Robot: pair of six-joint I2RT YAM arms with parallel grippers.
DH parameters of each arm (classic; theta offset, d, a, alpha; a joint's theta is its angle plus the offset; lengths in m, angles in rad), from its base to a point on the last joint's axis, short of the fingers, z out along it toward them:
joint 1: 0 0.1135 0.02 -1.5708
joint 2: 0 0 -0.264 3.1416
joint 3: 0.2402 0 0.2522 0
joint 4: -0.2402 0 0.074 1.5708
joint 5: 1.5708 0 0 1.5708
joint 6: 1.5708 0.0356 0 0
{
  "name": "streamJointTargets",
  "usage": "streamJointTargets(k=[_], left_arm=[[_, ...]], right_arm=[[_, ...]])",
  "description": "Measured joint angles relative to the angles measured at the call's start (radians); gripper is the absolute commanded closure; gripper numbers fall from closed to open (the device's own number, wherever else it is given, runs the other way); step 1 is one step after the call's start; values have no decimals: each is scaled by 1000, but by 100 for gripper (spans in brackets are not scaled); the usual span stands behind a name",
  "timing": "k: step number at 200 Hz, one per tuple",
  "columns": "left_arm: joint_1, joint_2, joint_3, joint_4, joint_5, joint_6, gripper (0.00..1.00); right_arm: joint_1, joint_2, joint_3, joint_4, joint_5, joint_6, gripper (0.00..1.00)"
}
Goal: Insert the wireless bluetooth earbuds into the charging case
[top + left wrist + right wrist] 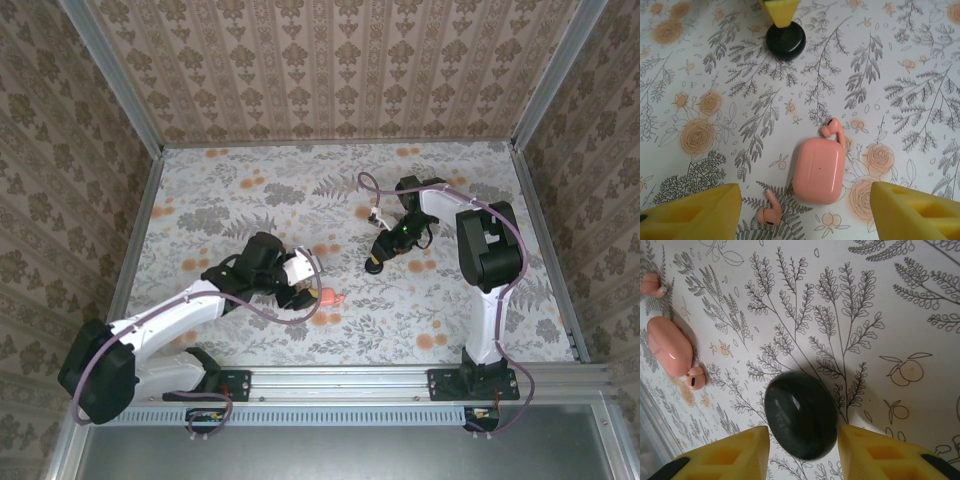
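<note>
From the top camera: one salmon-pink charging case (330, 297), flat on the flowered table (250, 190). Just left of the case, the left gripper (305, 292). Up and to the right of the case, well apart, the right gripper (378, 256) above one round black disc (374, 265). Earbuds too small to count here. From the left wrist: one case (819, 170), lid closed, and two pink earbuds. First earbud (832, 129) touching the case's far edge; second earbud (767, 211) just off its near left corner, not touching. Beyond the case, well apart, the single disc (785, 40) with one yellow fingertip of the right gripper over it. Two yellow left fingers (695, 212) spread wide either side of the case's near end, gripping nothing. From the right wrist: one disc (800, 415) large in the foreground, flanked closely by two yellow fingers (735, 455), jaws parted to about the disc's width; pressing on it or merely alongside, cannot tell. Far off at the left edge, the one case (669, 347), with the first earbud (695, 377) against the end nearer the disc and the second (650, 284) past the other end.
</note>
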Motion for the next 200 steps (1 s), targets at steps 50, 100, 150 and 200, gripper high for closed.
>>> streamJointTargets(k=[50,100,150,200], left_arm=[[-18,72,91,-126,-14,85,31],[-40,222,216,-253,-42,172,31],[-75,405,340,-369,-65,228,33],[-108,523,399,-415,-100,245,33]], right_arm=[[-11,-144,-51,107,17,52,45],[-16,-517,-308,424,-89,222,41],[-16,-648,-488,571,-100,309,39],[-16,-742,-583,595,-89,317,39]])
